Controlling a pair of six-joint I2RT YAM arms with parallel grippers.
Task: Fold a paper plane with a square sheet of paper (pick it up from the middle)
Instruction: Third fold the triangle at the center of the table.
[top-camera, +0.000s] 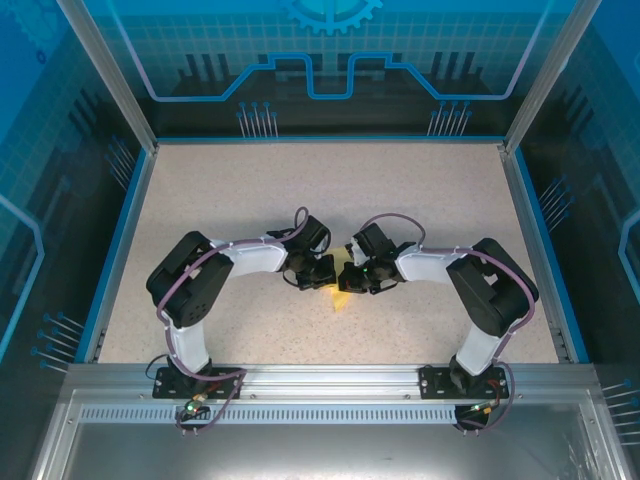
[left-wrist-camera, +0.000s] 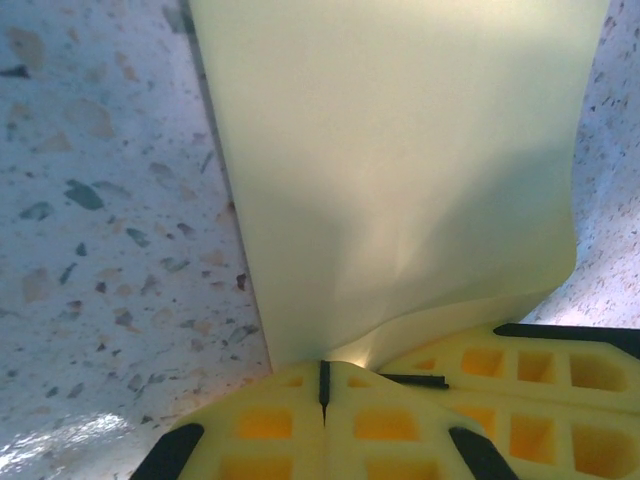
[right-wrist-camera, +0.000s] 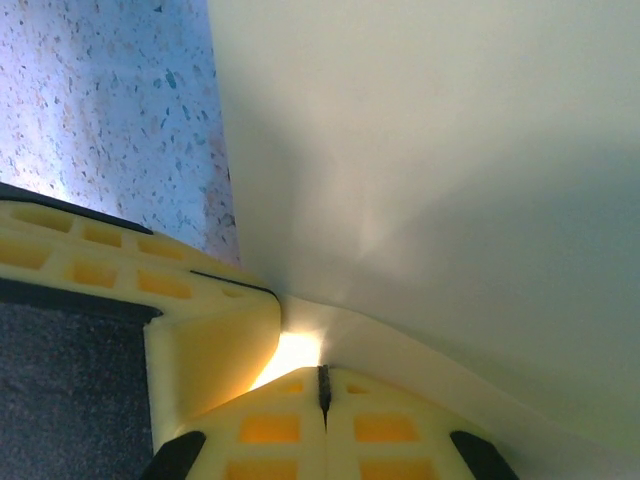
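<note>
The square sheet of paper (top-camera: 343, 292) shows as a yellow sliver just below the middle of the top view, between the two wrists and above the speckled table (top-camera: 300, 190). In the left wrist view the paper fills the upper centre and right, then narrows to the bottom centre. There the left gripper (left-wrist-camera: 323, 388) has its jaws clamped together on the paper's edge. The right gripper (right-wrist-camera: 323, 388), at the bottom centre of its own view, is pinched closed on the sheet in the same way. The left gripper's yellow finger (right-wrist-camera: 210, 345) sits just beside it at the lower left. With the two grips this close, the paper bows between them. To fold well, I judge both pinches should hold firm. The arms should draw apart slowly and evenly to flatten the bow without tearing, then line up the edges before pressing any crease.
</note>
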